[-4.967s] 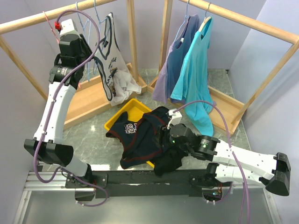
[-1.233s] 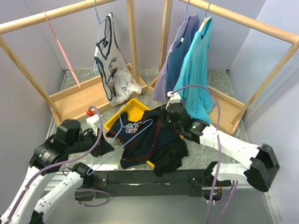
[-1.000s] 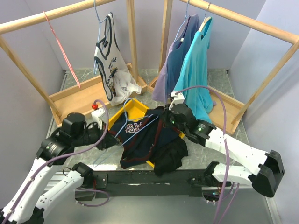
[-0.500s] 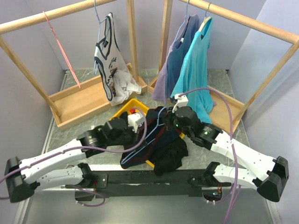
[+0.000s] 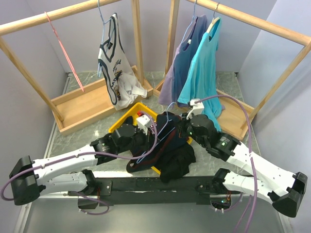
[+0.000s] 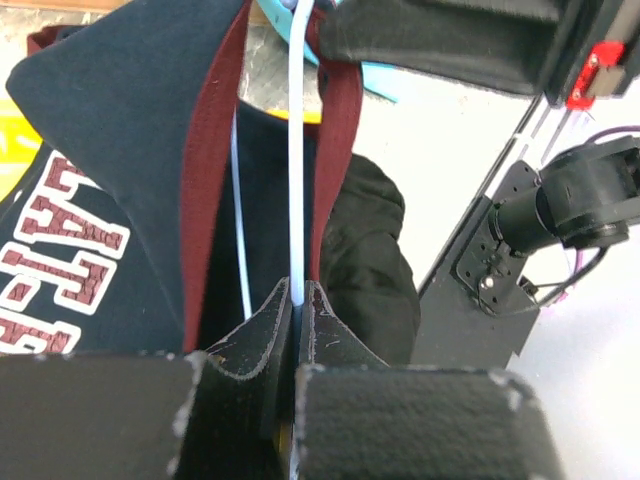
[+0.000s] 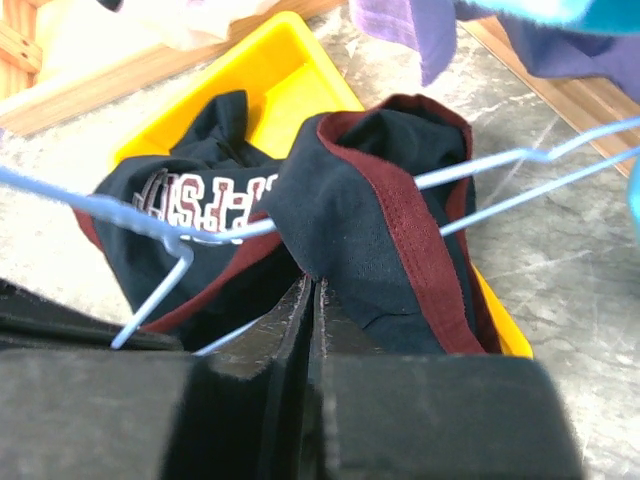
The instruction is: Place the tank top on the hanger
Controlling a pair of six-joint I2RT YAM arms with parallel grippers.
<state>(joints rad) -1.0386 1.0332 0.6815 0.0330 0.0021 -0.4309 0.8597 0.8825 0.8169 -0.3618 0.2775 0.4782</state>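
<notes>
Left wrist showed our left gripper (image 6: 297, 293) clamped on the hanger (image 6: 294, 150), right gripper (image 7: 312, 290) pinching the tank top (image 7: 350, 190); we judged slow threading wisest.

The top camera looks steeply down on the yellow tray (image 5: 124, 121) from afar, both wrist cameras sit close over it, and all share the tank top (image 5: 171, 141).

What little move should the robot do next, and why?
Probably ease the hanger further through the tank top: the left fingers pinch its wire, the right fingers pinch the fabric, and only one maroon-trimmed strap lies over it so far.
</notes>
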